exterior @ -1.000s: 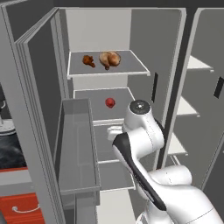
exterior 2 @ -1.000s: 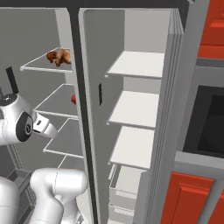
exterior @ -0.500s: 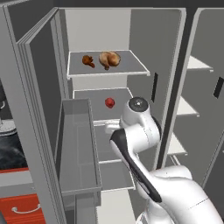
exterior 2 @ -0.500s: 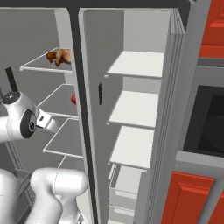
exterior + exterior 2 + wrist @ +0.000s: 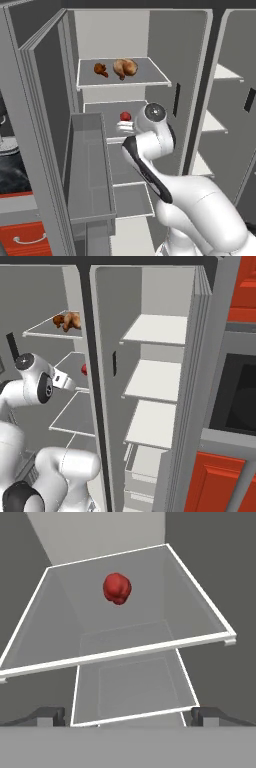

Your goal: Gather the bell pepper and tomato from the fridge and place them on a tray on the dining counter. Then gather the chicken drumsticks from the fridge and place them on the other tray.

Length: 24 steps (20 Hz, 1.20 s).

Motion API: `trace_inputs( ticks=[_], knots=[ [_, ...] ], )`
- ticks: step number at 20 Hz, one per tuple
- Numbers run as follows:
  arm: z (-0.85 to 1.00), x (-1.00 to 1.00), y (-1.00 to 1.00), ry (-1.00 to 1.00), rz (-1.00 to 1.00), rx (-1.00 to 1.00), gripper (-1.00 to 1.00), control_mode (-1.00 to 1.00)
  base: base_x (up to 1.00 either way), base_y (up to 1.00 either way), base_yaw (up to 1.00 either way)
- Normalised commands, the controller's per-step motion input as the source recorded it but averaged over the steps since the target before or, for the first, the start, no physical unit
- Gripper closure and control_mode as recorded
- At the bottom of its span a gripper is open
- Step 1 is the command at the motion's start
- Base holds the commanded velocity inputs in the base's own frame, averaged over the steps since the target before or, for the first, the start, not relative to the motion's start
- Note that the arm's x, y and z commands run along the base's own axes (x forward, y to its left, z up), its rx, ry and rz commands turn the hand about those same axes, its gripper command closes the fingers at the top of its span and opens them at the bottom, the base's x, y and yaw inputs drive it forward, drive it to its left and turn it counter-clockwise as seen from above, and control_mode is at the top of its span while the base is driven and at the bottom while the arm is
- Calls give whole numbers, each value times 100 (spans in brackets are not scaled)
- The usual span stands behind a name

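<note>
The fridge (image 5: 165,40) stands with its doors open. On its top shelf lie the chicken drumsticks, a darker red-brown one (image 5: 101,69) and a pale tan one (image 5: 125,67), also visible as a brown clump (image 5: 67,321). One shelf lower sits a small red lumpy vegetable (image 5: 125,116) (image 5: 84,369) (image 5: 117,588); tomato or bell pepper, I cannot tell. My gripper (image 5: 128,717) is open and holds nothing. It hovers just in front of that middle shelf's edge and points at the red vegetable, which lies farther back. The trays and dining counter are out of view.
A deep grey door bin (image 5: 87,170) juts out on the left door, close beside my arm. Lower glass shelves (image 5: 135,687) lie under the gripper. The right compartment holds bare white shelves (image 5: 155,328). Red cabinets (image 5: 215,481) and a dark oven front (image 5: 240,401) stand to the right.
The arm has risen and reached a little farther toward the middle shelf. The jaws stay wide apart. The drumsticks and the red vegetable have not moved.
</note>
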Motion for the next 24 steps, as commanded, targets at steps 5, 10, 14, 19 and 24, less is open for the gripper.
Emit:
trace_inputs(
  ticks=[5,10,14,19,24],
  knots=[
    [15,55,0,-18,4,0,-100,-100,0,0,0],
    [14,44,0,0,9,0,-100,-100,0,0,0],
    [11,31,-2,9,9,0,-100,-100,0,0,0],
    [0,12,0,0,1,-4,-100,-100,0,0,0],
    [0,6,0,0,-3,-7,-100,-100,0,0,0]
  ],
)
